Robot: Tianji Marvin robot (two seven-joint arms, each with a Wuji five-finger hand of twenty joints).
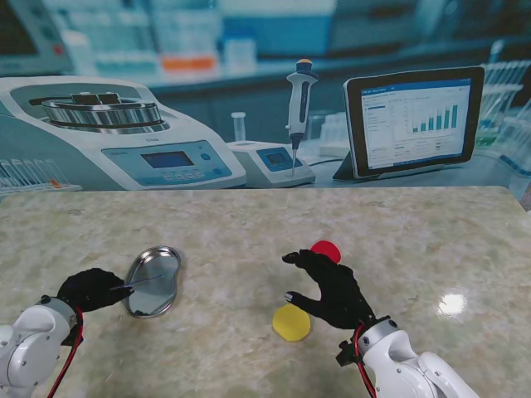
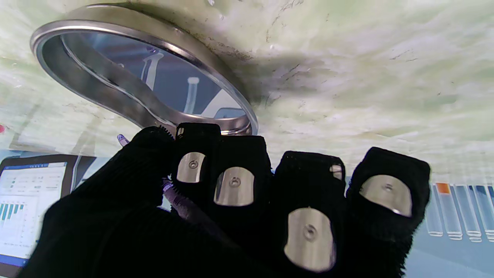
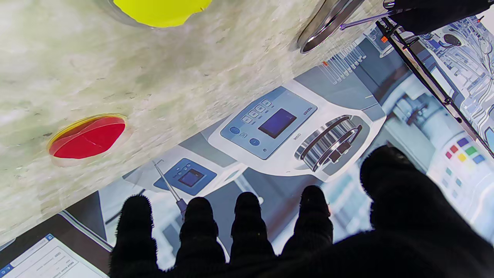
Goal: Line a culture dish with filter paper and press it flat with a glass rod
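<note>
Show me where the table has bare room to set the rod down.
Bare marble table spans the far side, beyond the metal tray and the red disc. Another bare strip lies between the tray and the right hand. The right edge is bare too. It is crowded around the right hand, flanked by the red disc and the yellow disc.

No legible text; backdrop tablet screen print too small.

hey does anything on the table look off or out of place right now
Nothing looks spilled or broken. One oddity: the left hand holds the glass rod over the metal kidney tray, not over a dish. The red dish and yellow dish sit flat near the open right hand.
</note>
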